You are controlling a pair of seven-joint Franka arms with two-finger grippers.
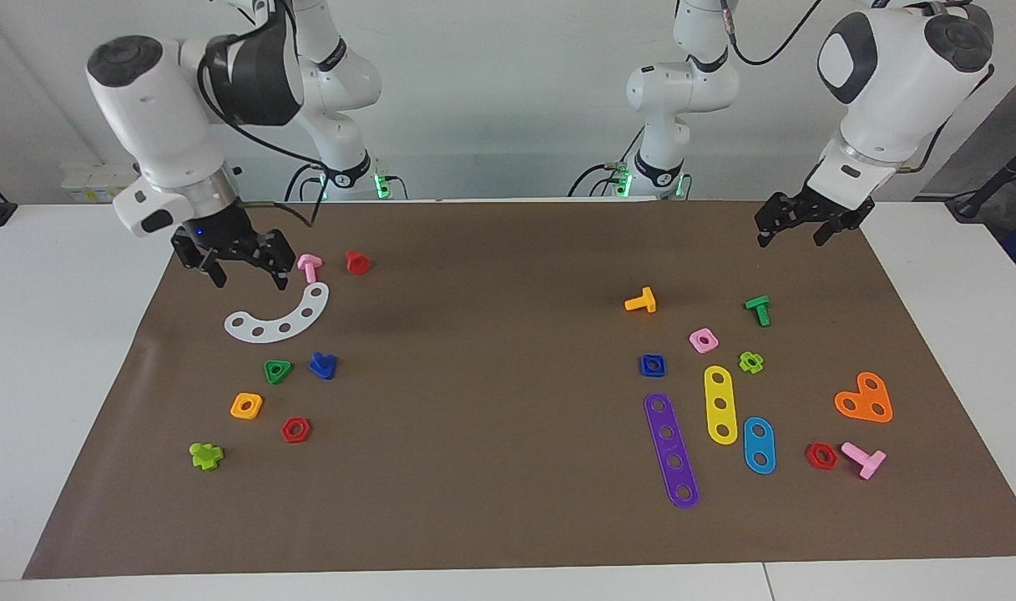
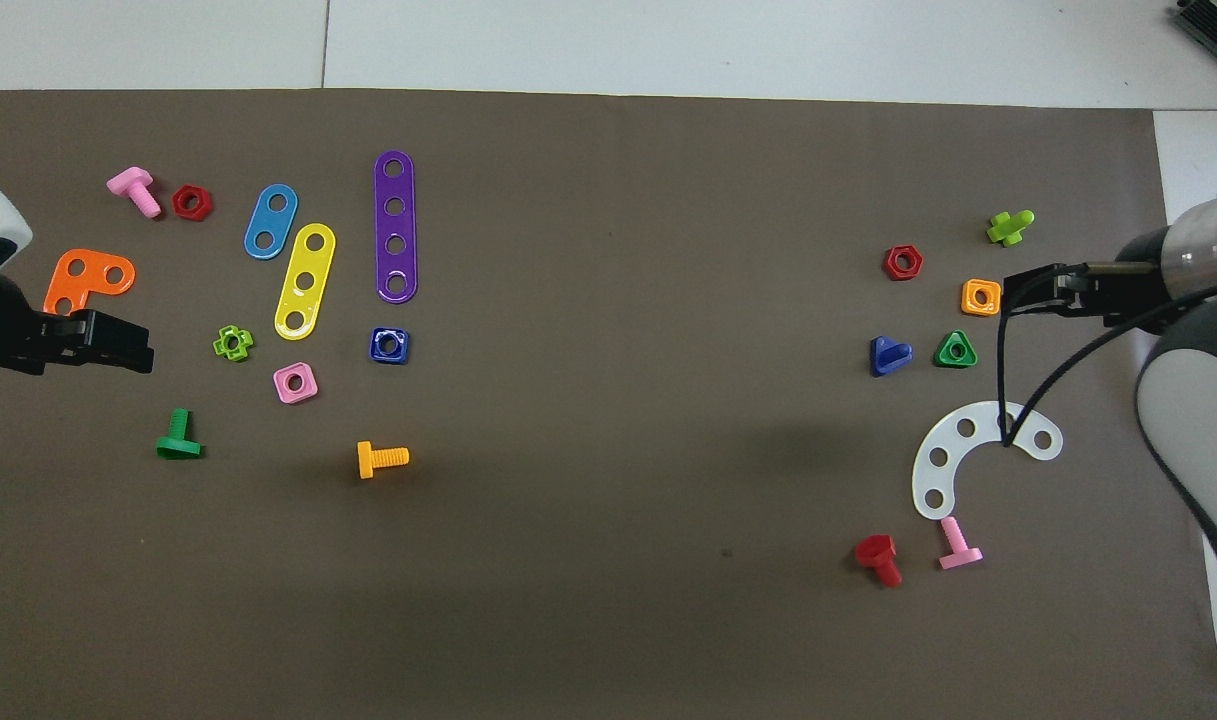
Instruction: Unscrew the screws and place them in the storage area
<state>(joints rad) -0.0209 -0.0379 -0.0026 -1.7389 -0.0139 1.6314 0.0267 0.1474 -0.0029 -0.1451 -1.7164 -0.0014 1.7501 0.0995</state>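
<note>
The dark-blue bolt (image 1: 322,365) (image 2: 889,355) lies free on the brown mat at the right arm's end, beside a green triangular nut (image 1: 277,371) (image 2: 955,350). Its dark-blue square nut (image 1: 652,365) (image 2: 389,344) rests at the left arm's end, next to the purple plate (image 1: 671,451). My right gripper (image 1: 249,274) (image 2: 1013,292) hangs open and empty in the air, well above the mat's edge near a white curved plate (image 1: 278,317) (image 2: 968,450). My left gripper (image 1: 791,234) (image 2: 133,345) waits open and empty above the mat's corner at its own end.
Around the blue bolt lie an orange square nut (image 1: 246,406), a red hex nut (image 1: 295,430), a lime cross bolt (image 1: 206,456), a pink bolt (image 1: 310,266) and a red bolt (image 1: 357,262). Yellow (image 1: 720,404), light-blue (image 1: 759,445) and orange (image 1: 865,399) plates, with several small bolts and nuts, crowd the left arm's end.
</note>
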